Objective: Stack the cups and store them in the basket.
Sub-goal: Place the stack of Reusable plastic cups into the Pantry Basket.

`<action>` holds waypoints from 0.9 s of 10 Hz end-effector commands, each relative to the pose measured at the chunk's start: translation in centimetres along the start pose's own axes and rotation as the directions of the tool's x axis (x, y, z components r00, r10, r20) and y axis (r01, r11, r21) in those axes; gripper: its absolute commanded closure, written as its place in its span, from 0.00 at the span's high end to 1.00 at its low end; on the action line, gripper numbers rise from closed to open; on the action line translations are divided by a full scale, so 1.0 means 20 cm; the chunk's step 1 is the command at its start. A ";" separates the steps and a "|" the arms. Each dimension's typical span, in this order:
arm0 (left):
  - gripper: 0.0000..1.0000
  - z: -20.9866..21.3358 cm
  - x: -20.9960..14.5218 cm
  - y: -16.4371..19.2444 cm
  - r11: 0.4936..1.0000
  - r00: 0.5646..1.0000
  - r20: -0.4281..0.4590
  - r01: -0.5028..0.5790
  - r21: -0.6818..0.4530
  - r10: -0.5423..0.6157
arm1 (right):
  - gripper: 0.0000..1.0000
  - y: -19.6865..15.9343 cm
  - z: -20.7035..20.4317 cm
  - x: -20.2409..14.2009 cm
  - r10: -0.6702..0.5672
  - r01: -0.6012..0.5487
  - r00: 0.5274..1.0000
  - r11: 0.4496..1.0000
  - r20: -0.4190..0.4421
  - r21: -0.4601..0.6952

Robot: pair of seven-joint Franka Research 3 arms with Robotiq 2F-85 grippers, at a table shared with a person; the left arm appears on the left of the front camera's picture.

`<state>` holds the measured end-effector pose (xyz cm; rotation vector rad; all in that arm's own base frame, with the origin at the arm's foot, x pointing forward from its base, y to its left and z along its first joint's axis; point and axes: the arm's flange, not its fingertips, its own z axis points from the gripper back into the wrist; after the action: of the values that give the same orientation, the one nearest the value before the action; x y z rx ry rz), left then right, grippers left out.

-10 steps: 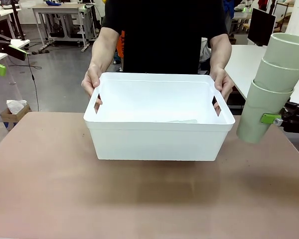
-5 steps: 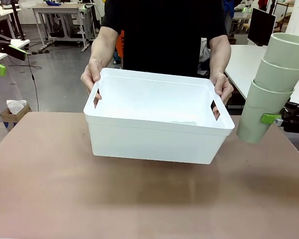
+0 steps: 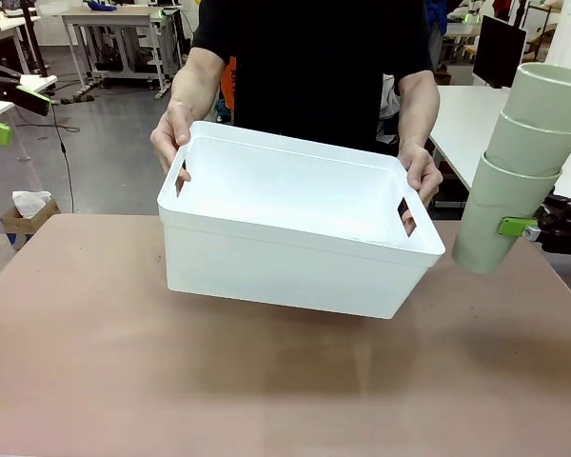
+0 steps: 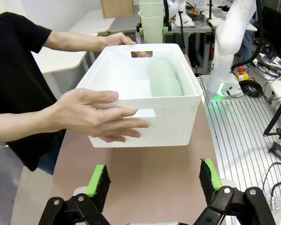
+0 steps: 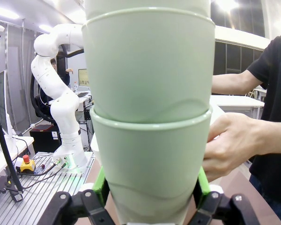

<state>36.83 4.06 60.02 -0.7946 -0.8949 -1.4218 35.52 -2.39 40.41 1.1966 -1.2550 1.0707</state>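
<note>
Clamped on the lowest tumbler of a nested stack of cups (image 3: 519,171), the right gripper (image 3: 528,228) holds at the table's right edge; its green pads (image 5: 100,185) press both sides of the bottom cup. Three cups show in the stack, which leans up and to the right, its top rim cut by the frame; the foot of the stack hangs above the table (image 3: 266,390), clear of it. Just left of the stack is the basket (image 3: 295,257), held off the table by a person's two hands: the hand on the robot's left (image 3: 169,143) grips one short side, the hand on the robot's right (image 3: 421,173) the other, fingers through the slot handles. It tilts, its left end higher, and a narrow gap separates its right rim from the stack. Open brown tabletop lies in front of and under it. Seen from the left wrist, the left gripper (image 4: 154,180) has its jaws spread wide with nothing between them, facing the basket across bare table. Inside the basket lies a pale green shape (image 4: 165,79), blurred, apparently a cup on its side; I cannot tell how many.
</note>
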 end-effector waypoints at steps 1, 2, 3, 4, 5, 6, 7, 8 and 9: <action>1.00 0.01 0.02 0.00 1.000 1.000 -0.004 -0.012 -0.005 0.012 | 0.86 0.00 0.00 0.02 0.012 -0.012 1.000 1.000 0.005 0.002; 1.00 0.01 0.02 0.00 1.000 1.000 -0.004 -0.012 -0.005 0.012 | 0.86 0.00 0.00 0.00 0.000 0.000 1.000 1.000 0.000 0.000; 1.00 0.01 0.02 0.00 1.000 1.000 -0.004 -0.012 -0.005 0.012 | 0.86 -0.01 0.05 0.07 -0.017 0.017 0.999 1.000 -0.033 -0.002; 1.00 0.01 0.02 0.00 1.000 1.000 -0.004 -0.012 -0.005 0.012 | 0.86 -0.01 0.10 0.15 -0.030 0.029 0.997 1.000 -0.066 -0.003; 1.00 0.01 0.02 0.00 1.000 1.000 -0.004 -0.012 -0.005 0.012 | 0.86 -0.03 0.15 0.23 -0.039 0.038 0.994 0.999 -0.102 -0.010; 1.00 0.01 0.02 0.00 1.000 1.000 -0.004 -0.012 -0.005 0.012 | 0.86 -0.05 0.19 0.33 -0.049 0.048 0.989 0.999 -0.137 -0.012; 1.00 0.01 0.02 0.00 1.000 1.000 -0.004 -0.012 -0.005 0.012 | 0.86 -0.06 0.22 0.39 -0.056 0.054 0.987 0.998 -0.151 -0.013; 1.00 0.01 0.02 0.00 1.000 1.000 -0.004 -0.012 -0.005 0.012 | 0.86 -0.09 0.25 0.49 -0.076 0.072 0.980 0.997 -0.186 -0.024; 1.00 0.01 0.02 0.00 1.000 1.000 -0.004 -0.012 -0.005 0.012 | 0.86 -0.12 0.27 0.58 -0.085 0.080 0.971 0.996 -0.223 -0.031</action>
<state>36.85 4.08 60.02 -0.7947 -0.8946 -1.4213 37.46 -8.40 49.67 1.0610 -1.0873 1.0943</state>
